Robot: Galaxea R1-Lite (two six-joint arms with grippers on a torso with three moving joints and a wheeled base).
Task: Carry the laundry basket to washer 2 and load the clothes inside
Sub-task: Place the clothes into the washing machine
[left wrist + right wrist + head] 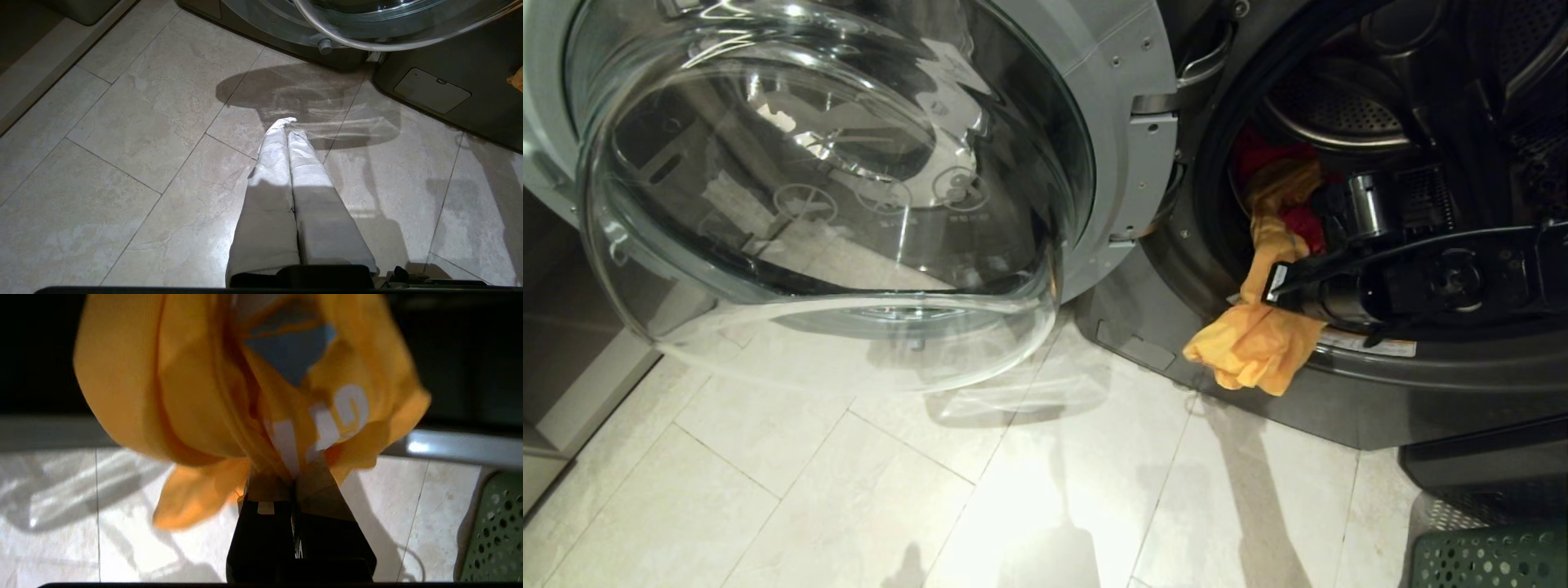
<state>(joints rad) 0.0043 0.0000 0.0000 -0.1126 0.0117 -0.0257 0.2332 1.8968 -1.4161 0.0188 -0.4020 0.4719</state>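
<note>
Clamped in the right gripper [1270,296], the yellow-orange garment [1258,347] is being loaded; next, it likely needs pushing into the washer [1339,122].

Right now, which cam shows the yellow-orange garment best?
Head view: the yellow-orange garment hangs over the washer door lip, pinched by the right end effector. The right wrist view shows its folds and white print up close, clamped, but without context. The left wrist view catches only a sliver.
</note>
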